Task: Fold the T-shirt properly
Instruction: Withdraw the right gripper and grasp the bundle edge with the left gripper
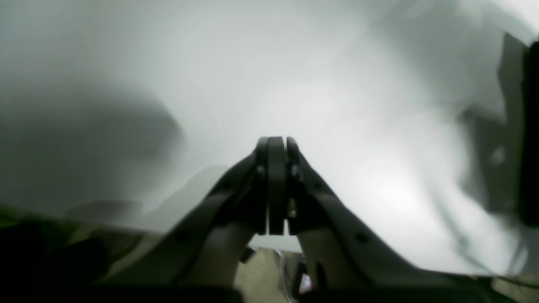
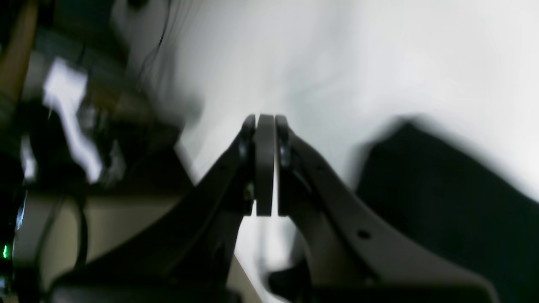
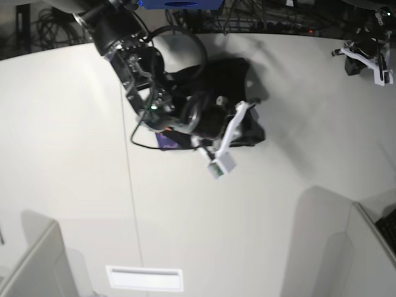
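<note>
The black T-shirt (image 3: 238, 77) lies bunched at the back middle of the white table (image 3: 68, 154), and a bit of its purple print (image 3: 166, 141) shows at its left edge. My right gripper (image 3: 218, 166) hangs over the shirt's front edge. In the right wrist view this gripper (image 2: 265, 122) is shut with nothing between the pads, and the shirt (image 2: 442, 193) lies to its right. My left gripper (image 3: 378, 71) is at the far right back, away from the shirt. In the blurred left wrist view it (image 1: 276, 143) is shut and empty above bare table.
Cables and dark equipment (image 3: 266, 15) line the table's back edge. Grey panels stand at the front left (image 3: 31, 266) and front right (image 3: 365, 247). A white label (image 3: 144, 278) lies near the front edge. A seam (image 3: 133, 204) runs down the table.
</note>
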### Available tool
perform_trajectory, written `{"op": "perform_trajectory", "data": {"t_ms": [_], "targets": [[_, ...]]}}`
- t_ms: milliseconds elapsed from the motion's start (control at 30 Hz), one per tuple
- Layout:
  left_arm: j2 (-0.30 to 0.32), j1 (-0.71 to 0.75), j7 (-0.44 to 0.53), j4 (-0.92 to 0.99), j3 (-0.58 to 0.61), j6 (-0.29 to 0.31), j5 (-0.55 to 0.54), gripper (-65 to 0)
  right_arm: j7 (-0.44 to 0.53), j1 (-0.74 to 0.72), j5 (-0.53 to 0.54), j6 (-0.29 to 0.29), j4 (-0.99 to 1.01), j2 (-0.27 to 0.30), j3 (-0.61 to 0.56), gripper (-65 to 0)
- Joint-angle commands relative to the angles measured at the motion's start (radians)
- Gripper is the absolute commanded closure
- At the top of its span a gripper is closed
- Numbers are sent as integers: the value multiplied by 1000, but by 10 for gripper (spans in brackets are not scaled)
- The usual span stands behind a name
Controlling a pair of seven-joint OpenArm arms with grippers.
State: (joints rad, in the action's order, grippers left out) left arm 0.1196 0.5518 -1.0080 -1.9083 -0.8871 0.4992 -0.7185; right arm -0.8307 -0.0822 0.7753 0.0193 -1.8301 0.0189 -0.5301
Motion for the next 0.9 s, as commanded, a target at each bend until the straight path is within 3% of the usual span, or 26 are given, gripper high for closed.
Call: {"op": "perform_trajectory", "data": {"t_ms": [0,100,133,233,333,500,600,733,867], "targets": [[1,-2,18,-36,30,13,-51,0,12,19,0,0,-27,16,63,0],[-19,-2,18,-36,122,16,-131,0,12,81,0,-6,-39,68,245,0],[-24,-2,18,-36,148,16,-168,-51,12,97,2,-6,-39,98,291,0],[-38,-3,18,-33,233,16,-254,-390,14,141,3,-8,-41,174,387,0],[-42,-34,21,-32,320,14,-289,-630,14,190,3,-55,-59,211,459,0],[-110,-118,21,11,438,11,-286,-650,14,272,3,-204,-73,204,629,0],[-134,-163,21,80,460,6,-284,-650,14,298,2,-235,-73,204,693,0],[-168,-223,24,165,524,-61,-184,-650,12,322,2,-279,-73,209,810,0],[-211,-253,24,218,529,-66,-117,-650,4,330,3,-322,-72,206,901,0]]}}
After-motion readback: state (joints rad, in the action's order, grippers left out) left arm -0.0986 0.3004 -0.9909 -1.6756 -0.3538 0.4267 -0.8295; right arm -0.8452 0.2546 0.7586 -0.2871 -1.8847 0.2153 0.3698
